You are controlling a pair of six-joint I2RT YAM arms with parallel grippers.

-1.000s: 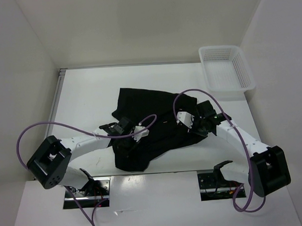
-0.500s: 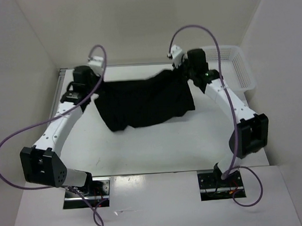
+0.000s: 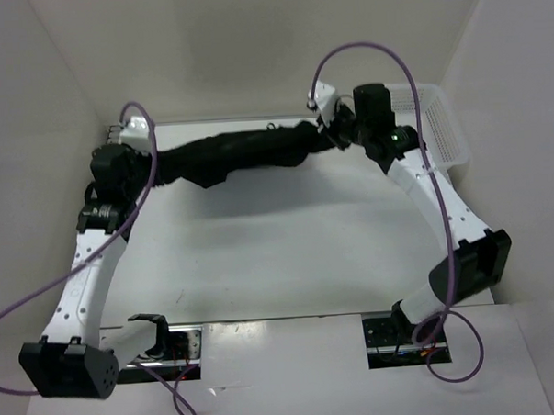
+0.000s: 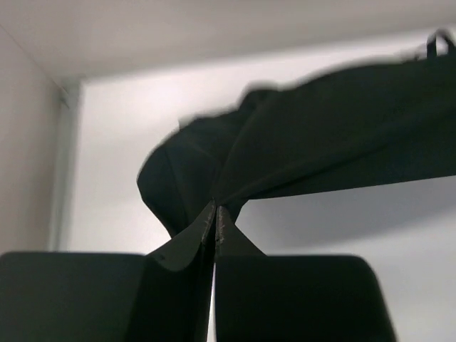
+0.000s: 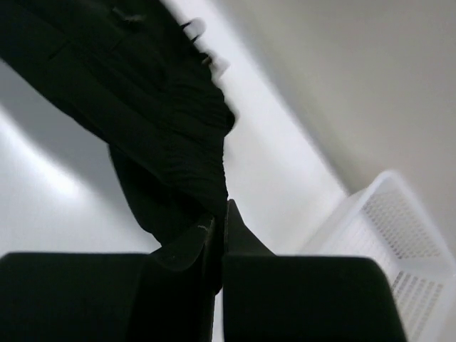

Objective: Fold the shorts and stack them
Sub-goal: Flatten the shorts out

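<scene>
Left pincer (image 4: 215, 216): we see it clenched on one end of the plain black soft fabric shorts (image 3: 238, 152).
Right pincer (image 5: 219, 212): clenched on the other end.
Shorts: stretched between both, at twelve o'clock over the white table (image 3: 279, 253).
Hard to make out: we cannot make out the logo or trim; the white plastic mesh basket (image 3: 439, 127) at two o'clock is partly behind the right arm.

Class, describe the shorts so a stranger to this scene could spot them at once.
Look to the far edge of the white table. There the shorts hang stretched between the left pincer and the right pincer. They are the only black, soft thing; the basket nearby is white mesh.
</scene>
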